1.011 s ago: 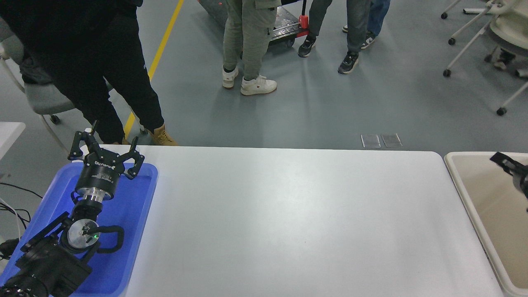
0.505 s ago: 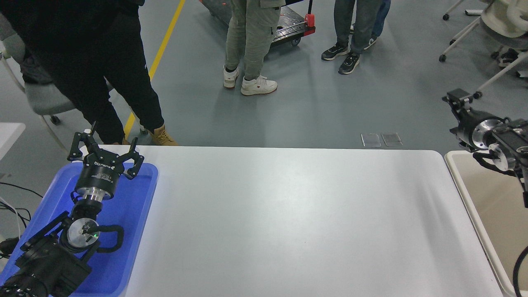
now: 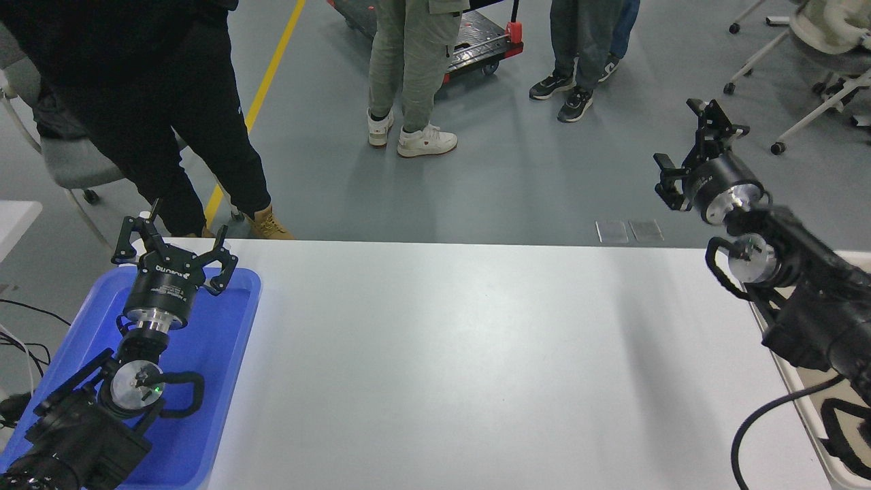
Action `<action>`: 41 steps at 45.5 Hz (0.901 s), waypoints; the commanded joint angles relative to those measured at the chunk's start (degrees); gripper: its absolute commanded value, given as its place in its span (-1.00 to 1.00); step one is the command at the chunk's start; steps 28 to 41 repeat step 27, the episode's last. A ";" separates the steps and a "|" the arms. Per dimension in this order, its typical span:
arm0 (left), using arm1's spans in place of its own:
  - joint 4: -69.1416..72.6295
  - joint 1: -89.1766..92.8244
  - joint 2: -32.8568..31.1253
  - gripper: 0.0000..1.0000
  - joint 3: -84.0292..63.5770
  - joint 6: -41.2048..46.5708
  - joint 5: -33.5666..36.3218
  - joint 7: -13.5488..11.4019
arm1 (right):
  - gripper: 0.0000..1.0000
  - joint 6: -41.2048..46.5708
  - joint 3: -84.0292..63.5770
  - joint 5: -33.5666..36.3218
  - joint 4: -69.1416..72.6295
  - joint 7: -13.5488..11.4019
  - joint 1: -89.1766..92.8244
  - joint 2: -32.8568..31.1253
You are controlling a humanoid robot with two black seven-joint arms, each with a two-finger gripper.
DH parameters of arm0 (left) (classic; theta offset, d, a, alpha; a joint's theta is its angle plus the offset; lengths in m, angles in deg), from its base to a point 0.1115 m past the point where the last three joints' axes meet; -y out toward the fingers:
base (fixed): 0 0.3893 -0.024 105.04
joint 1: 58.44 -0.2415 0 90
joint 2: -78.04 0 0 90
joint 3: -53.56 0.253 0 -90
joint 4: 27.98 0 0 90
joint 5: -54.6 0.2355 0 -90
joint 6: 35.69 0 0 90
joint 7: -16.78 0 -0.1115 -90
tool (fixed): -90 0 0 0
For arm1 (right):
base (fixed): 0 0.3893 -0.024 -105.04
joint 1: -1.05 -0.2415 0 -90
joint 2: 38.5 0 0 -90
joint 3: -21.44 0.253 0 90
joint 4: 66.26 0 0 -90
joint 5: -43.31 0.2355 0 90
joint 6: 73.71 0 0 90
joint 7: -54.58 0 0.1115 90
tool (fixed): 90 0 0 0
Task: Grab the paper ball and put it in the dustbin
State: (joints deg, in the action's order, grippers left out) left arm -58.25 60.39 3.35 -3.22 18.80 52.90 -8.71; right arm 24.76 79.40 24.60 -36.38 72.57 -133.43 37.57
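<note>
Jaws of the right gripper (image 3: 694,139) spread wide, empty, raised beyond the dustbin (image 3: 806,401)

Bright even overhead light, soft glare on white table (image 3: 476,354), sharp focus, faint shadows

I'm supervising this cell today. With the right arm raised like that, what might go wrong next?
1. The right gripper, open and empty, reaches past the table's far edge toward the aisle where people stand; a swing might hit someone.
2. No paper ball is visible, so the arm may search blindly.
</note>
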 commanded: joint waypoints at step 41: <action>0.04 0.00 -0.03 1.00 0.00 0.00 0.03 0.00 | 1.00 0.67 9.72 0.26 1.23 6.89 8.97 2.50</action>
